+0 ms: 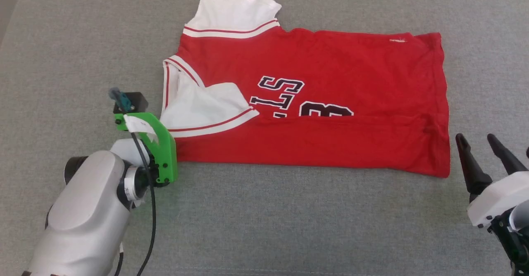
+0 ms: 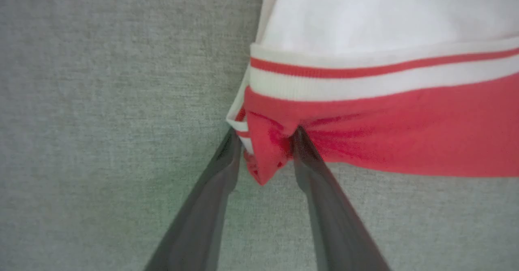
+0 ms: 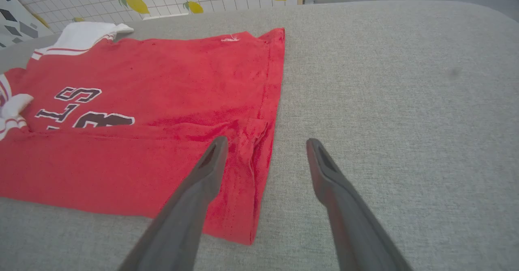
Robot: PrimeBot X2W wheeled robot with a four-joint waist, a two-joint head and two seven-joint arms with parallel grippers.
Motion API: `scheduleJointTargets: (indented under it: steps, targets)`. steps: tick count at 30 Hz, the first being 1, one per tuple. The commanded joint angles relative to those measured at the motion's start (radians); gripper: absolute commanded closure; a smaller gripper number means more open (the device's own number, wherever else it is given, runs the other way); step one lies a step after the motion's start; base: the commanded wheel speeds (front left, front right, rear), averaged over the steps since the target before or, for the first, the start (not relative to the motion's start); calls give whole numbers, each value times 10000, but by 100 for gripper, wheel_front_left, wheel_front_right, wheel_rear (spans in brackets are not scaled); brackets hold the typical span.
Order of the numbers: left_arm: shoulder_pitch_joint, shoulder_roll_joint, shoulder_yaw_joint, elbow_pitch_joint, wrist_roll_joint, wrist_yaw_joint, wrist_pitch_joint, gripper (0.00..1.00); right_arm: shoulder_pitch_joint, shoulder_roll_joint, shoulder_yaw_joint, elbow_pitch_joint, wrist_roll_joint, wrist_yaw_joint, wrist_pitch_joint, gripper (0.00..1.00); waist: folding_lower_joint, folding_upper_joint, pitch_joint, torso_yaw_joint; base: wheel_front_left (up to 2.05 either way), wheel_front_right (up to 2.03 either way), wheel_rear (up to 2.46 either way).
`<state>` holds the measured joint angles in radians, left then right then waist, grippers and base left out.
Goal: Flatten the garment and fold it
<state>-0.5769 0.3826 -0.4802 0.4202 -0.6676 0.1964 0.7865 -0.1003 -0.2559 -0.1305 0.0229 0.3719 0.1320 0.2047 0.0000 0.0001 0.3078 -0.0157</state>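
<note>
Grey surface [image 1: 264, 218], garment [image 1: 330, 73] — left jaws pinching its corner (bunched), right jaws apart near opposite corner.

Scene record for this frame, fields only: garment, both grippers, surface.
garment: spread out, near long edge folded over the lettering, near sleeve lying on the chest
left gripper: jaws astride the near left corner, fabric bunched between them; grip unclear
right gripper: jaws open, by the near hem corner, holding nothing
surface: grey fabric
</note>
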Motion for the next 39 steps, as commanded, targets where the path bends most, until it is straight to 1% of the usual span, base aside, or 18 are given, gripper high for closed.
scheduleJointTargets:
  steps: [1, 4, 6, 11, 14, 16, 20, 24, 27, 29, 30, 31, 32, 39]
  targets:
    - [669, -151, -167, 351, -120, 88, -38, 100, -84, -110, 79, -50, -37, -13, 207, 0, 0, -1, 5, -4, 0, 0, 0]
    - [769, -84, -25, 100, -218, 106, -205, 100, 2, -257, 132, -48, -301, -13, 1007, 0, 0, -1, -71, 31, 0, 0, 0]
    - [837, -13, 39, -113, -253, 105, -291, 100, -10, -305, 183, -82, -518, -13, 1811, 0, 0, -1, -143, 29, 0, 0, 0]
    - [1054, 92, 135, -800, -312, 203, -414, 100, -451, -212, 347, -207, -1006, -13, 4277, 0, 0, -1, -189, 36, 0, 0, 0]
    - [1090, 116, 107, -1196, -278, 266, -421, 100, -929, -233, 579, -212, -1294, -13, 5326, 0, 0, -1, -40, 132, 0, 0, 0]
    - [1069, 101, 89, -1384, -273, 279, -426, 100, -1216, -330, 778, -135, -1550, -13, 5820, 0, 0, -1, 89, 211, 0, 0, 0]
    - [1039, 51, 50, -1592, -244, 329, -477, 100, -1607, -354, 1090, 233, -1696, -13, 6574, 0, 0, -1, 298, 345, 0, 0, 0]
    - [1044, 33, 27, -1680, -234, 351, -537, 100, -1752, -630, 1535, 734, -1846, -13, 7135, 0, 0, -1, 460, 415, 0, 0, 0]
    - [1025, 30, 57, -1709, -247, 351, -626, 100, -1768, -871, 1912, 1071, -1774, -13, 7569, 0, 0, -1, 539, 441, 0, 0, 0]
    - [1026, 34, 76, -1716, -250, 341, -712, 100, -1748, -965, 2064, 1218, -1528, -13, 7929, 0, 0, -1, 551, 441, 0, 0, 0]
    - [1040, 24, 109, -1726, -286, 322, -777, 100, -1767, -1008, 2094, 1221, -1435, -13, 8041, 56, 0, -1, 553, 433, 0, 0, 0]
    - [1046, 20, 129, -1725, -307, 310, -818, 100, -1788, -1049, 2096, 1210, -1373, -13, 8088, 82, 0, -1, 546, 428, 0, 0, 0]
    - [1041, 23, 156, -1723, -319, 287, -892, 100, -1815, -1090, 2069, 1193, -1280, -13, 8119, 100, 0, -1, 520, 421, 0, 0, 0]
    - [1171, -22, 583, -1814, -678, 239, -1374, 100, -2002, -1210, 1504, 902, -936, -13, 7447, 100, 0, -1, -36, 386, 0, 0, 0]
